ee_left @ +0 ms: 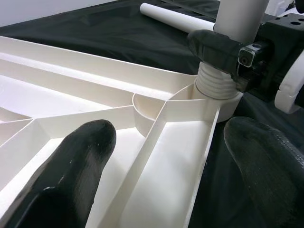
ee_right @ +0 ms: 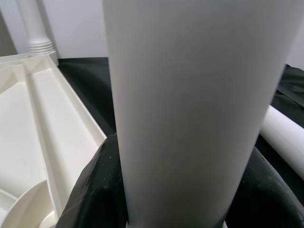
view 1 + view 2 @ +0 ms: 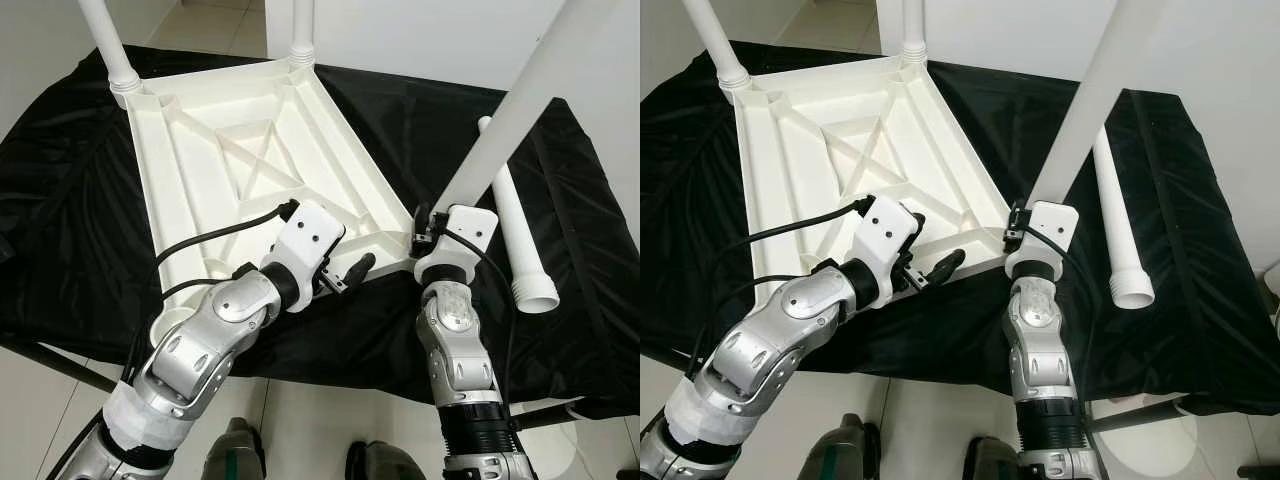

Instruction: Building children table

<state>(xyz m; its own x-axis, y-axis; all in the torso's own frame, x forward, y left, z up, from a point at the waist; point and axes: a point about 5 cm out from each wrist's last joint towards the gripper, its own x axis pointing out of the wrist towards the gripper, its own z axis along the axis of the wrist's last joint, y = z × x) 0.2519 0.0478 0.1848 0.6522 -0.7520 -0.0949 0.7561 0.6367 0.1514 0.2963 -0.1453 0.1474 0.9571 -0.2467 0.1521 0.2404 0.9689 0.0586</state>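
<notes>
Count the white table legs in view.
4: two legs stand in the far corner sockets, one is held at the near corner, one lies on the cloth.

The tabletop [image 3: 250, 160] is lying inverted on the cloth [image 3: 80, 200]. Two legs [image 3: 105, 40] are standing at its 12 o'clock corners, a third leg [image 3: 520, 100] at 4 o'clock. A loose leg [image 3: 520, 240] is lying at 3 o'clock.

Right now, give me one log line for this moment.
right gripper: shut on table leg at corner socket | left gripper: open beside tabletop | spare leg: on cloth
</notes>
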